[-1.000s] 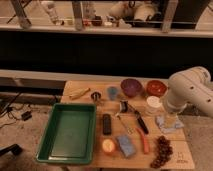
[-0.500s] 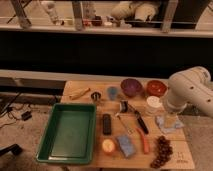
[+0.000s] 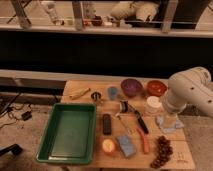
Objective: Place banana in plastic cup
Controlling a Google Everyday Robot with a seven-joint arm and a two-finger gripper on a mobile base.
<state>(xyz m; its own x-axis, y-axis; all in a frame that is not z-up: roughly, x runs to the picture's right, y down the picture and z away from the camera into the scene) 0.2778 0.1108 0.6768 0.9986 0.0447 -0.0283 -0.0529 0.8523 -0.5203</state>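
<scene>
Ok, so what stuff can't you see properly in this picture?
All in the camera view:
- End effector: at the arm's low end, over the right side of the table, mostly hidden by the arm itself.
- Inside of the plastic cup: too small to tell.
- Banana: small and blurred, details lost.
- Arm: cut off by the right edge.

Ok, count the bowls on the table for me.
2. The purple bowl sits at the table's far edge, the red bowl just right of it. The gripper hangs over the table's right side, where the arm may hide more.
</scene>
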